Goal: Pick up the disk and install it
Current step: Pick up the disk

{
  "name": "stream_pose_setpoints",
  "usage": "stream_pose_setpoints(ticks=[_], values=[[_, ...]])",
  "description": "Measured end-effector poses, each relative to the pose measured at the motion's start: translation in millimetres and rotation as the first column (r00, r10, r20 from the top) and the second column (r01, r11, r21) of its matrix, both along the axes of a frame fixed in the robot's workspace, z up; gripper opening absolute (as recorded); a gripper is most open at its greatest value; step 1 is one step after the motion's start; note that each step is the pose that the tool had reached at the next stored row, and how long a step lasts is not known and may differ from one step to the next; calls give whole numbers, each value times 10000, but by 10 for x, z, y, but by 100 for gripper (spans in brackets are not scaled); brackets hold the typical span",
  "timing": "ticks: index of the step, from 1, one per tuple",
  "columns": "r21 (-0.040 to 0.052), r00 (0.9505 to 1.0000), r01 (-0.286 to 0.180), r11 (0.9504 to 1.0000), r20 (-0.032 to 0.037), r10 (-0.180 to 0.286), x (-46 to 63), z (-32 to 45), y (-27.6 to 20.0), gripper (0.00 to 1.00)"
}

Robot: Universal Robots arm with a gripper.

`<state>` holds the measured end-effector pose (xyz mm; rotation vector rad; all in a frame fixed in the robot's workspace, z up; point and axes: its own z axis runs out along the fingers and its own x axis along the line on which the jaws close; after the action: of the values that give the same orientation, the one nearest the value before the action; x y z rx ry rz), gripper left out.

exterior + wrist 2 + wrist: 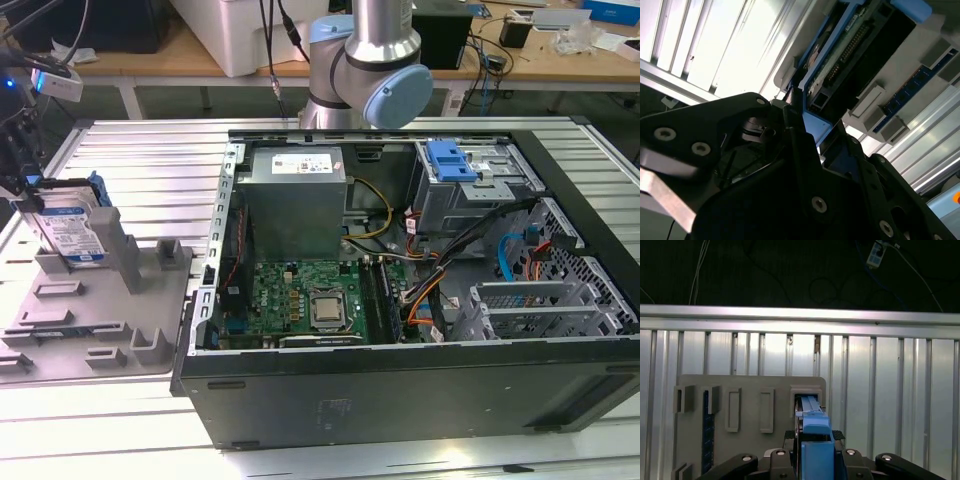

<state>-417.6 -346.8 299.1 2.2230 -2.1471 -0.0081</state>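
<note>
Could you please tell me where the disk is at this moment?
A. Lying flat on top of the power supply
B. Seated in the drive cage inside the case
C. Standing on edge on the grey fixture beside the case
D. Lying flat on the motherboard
C: the disk stands on edge on the grey fixture, outside the open case and on the exterior view's left of it.

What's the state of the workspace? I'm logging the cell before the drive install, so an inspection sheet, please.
Surface: slatted aluminium table, grey fixture tray at the exterior view's left.
Job's things: disk on edge at the tray; open computer case beside it, drive cage with blue latch.
Clutter: nothing seen.
Hand: opening around the disk's blue carrier.
Cables: wire bundles inside the case.
Surroundings: wooden bench behind the table.
</note>
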Motion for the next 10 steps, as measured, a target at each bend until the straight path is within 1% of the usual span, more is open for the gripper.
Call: stream_pose_setpoints(ticks=[8,10], values=[[-5,10000,0,10000,1,0,0,0,0,37],[-20,10000,0,10000,2,0,0,-1,0,37]])
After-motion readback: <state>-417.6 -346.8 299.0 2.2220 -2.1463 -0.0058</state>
